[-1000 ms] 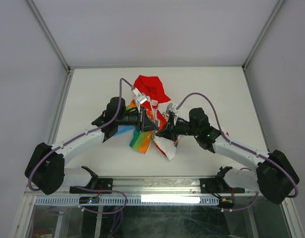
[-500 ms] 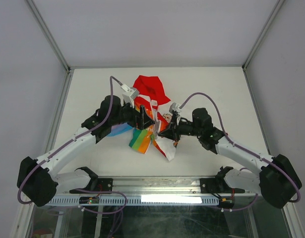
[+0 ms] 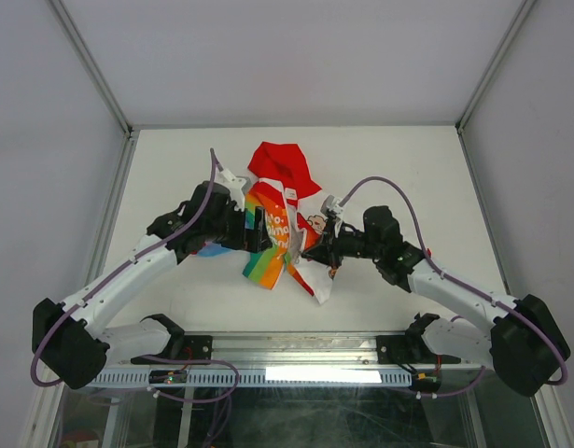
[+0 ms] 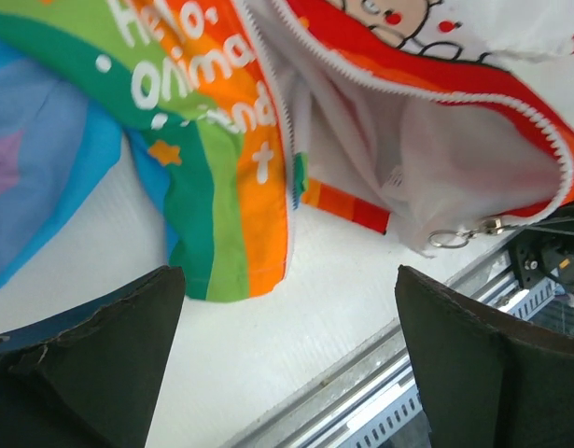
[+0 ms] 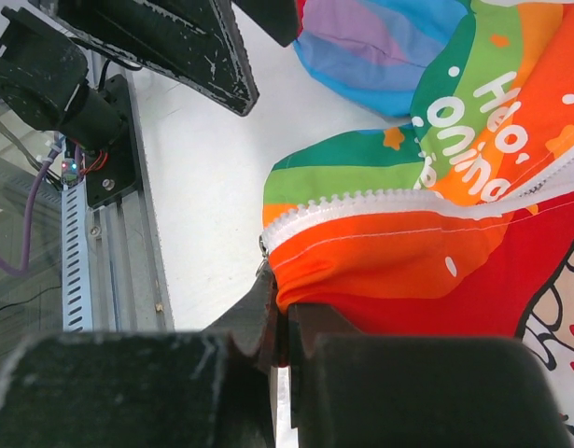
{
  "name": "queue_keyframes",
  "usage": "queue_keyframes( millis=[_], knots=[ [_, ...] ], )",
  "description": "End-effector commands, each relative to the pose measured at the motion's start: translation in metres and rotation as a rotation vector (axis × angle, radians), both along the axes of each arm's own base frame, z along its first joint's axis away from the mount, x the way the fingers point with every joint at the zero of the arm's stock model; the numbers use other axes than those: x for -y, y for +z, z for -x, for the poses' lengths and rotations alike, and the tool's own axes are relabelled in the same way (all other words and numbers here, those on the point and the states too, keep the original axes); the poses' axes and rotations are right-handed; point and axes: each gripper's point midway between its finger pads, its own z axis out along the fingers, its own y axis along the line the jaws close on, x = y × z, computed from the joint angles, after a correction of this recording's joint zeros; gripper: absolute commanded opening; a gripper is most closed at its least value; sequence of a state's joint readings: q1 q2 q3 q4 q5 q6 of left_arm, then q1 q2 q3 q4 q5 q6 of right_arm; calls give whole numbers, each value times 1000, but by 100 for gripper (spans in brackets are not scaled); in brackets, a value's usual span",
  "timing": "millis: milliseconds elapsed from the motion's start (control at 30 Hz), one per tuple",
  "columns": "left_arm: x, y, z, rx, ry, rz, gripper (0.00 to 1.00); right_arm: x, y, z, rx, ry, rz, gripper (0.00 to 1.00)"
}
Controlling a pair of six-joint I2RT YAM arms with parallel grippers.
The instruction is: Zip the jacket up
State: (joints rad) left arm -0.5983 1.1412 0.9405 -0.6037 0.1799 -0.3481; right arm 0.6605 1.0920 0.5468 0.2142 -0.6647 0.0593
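- There is one jacket [image 3: 285,217]. It lies crumpled on the tabletop [image 3: 175,159], right between the two end effectors.
- The left end effector [image 4: 288,308] is open wide. Nothing is in it. The rainbow part of the jacket is just in front of it, and the open front of the jacket is a bit further ahead.
- The right end effector [image 5: 285,327] is pinched shut on the jacket. It holds the orange bottom edge, right by the zip teeth [image 5: 343,203].
- I count two rows of zip teeth, one on each side of the open front. They are apart, so the jacket is not zipped yet.
- I can see one small metal ring [image 4: 448,240] at the bottom corner, ahead of the left end effector and off to its right. I think it is the zip pull.
- The jacket looks thin, soft and light. It will likely bunch up and slide if only one side is pulled.
- A good plan, I think, is to hold the bottom edge tight and take the little ring. The ring is tiny, so it could slip out.
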Motion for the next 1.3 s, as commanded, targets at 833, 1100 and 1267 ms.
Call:
queue_keyframes(
  millis=[833, 1100, 1267],
  knots=[
    [23, -63, 41, -283, 72, -286, 79, 6, -5, -5, 17, -59, -10, 0],
    [29, -99, 37, -292, -6, -449, 56, 8, -7, -6, 18, -72, -5, 0],
    [29, -110, 32, -286, -36, -501, 49, 9, -9, -6, 15, -80, -5, 0]
  ],
)
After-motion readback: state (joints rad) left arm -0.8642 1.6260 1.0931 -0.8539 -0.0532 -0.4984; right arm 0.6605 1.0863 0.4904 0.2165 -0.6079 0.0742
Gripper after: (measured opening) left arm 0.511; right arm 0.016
